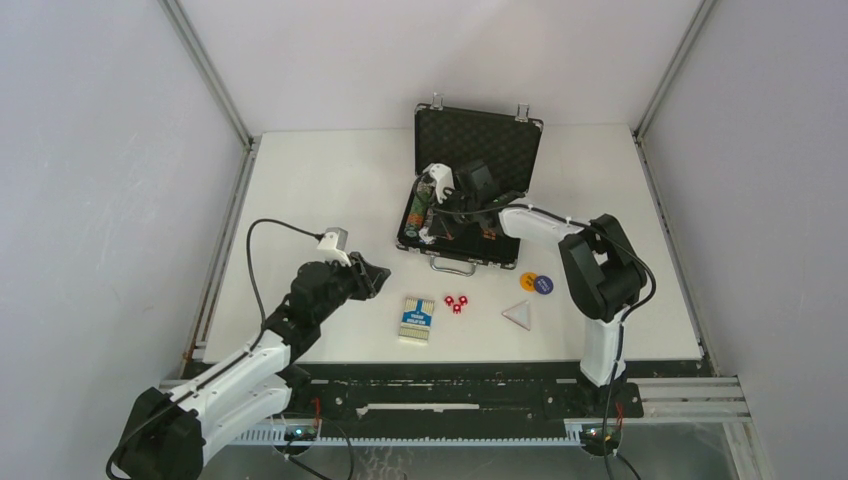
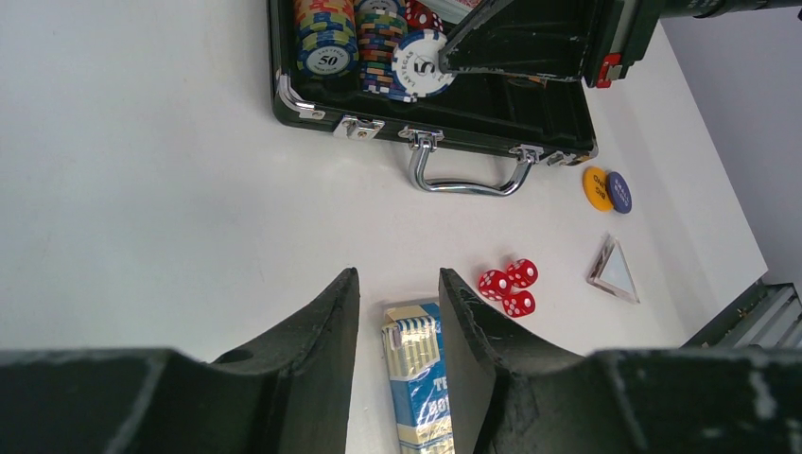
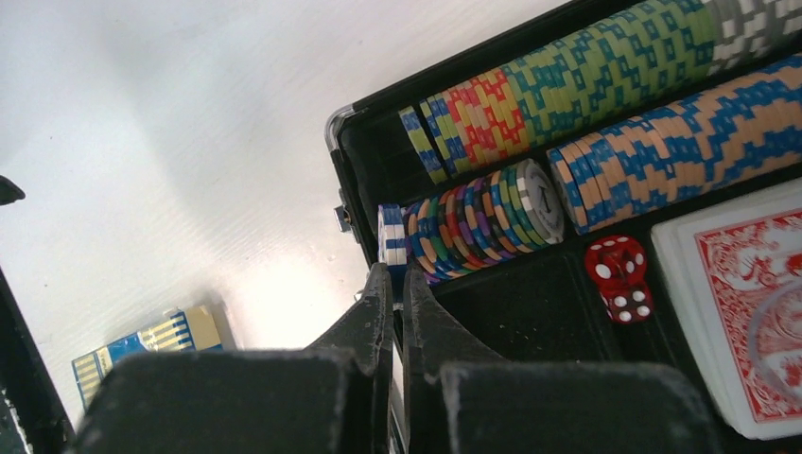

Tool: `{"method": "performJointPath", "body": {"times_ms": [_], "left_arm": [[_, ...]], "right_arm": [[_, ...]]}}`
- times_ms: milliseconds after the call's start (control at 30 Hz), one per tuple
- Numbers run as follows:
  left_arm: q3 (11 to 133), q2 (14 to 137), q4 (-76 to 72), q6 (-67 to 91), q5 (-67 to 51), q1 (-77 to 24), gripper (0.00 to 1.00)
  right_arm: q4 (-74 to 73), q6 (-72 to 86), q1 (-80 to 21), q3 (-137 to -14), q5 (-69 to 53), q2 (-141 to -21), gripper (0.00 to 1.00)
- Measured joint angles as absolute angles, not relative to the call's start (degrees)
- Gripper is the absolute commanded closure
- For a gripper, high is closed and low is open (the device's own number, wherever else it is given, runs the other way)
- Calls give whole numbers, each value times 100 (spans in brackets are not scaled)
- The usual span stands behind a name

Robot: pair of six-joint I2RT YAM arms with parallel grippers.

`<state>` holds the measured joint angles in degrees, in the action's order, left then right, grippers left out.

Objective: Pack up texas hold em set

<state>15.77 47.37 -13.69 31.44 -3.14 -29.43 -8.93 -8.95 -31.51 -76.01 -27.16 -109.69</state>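
- Texas hold em set: its black briefcase lies open around your right gripper and well ahead of your left gripper. The raised lid is lined with bumpy foam.
- Writing you can read: a green-edged chip says "50". The white chip at the end of its row says "5", with "LAS VEGAS" round the rim. The print on the blue card box is cut off by your left fingers.
- Right gripper: the jaws are closed on that white chip, holding it between the tips. The tips are down in the case.
- Left gripper: the jaws are partly apart and hold nothing. The card box lies flat on the white table, just past the tips and untouched.
- Right of your right fingers: rows of striped poker chips standing on edge, two red dice and patterned red-backed cards.
- Right of your left gripper: three red dice, a clear triangle piece and overlapping yellow and blue buttons. The chrome handle is straight ahead.
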Motion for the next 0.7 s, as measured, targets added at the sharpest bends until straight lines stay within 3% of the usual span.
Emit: {"method": "performJointPath", "body": {"times_ms": [700], "left_arm": [[1577, 4770, -1376, 3144, -316, -2923, 60]], "right_arm": [[-1225, -1035, -3124, -7767, -2869, -11218, 100]]}}
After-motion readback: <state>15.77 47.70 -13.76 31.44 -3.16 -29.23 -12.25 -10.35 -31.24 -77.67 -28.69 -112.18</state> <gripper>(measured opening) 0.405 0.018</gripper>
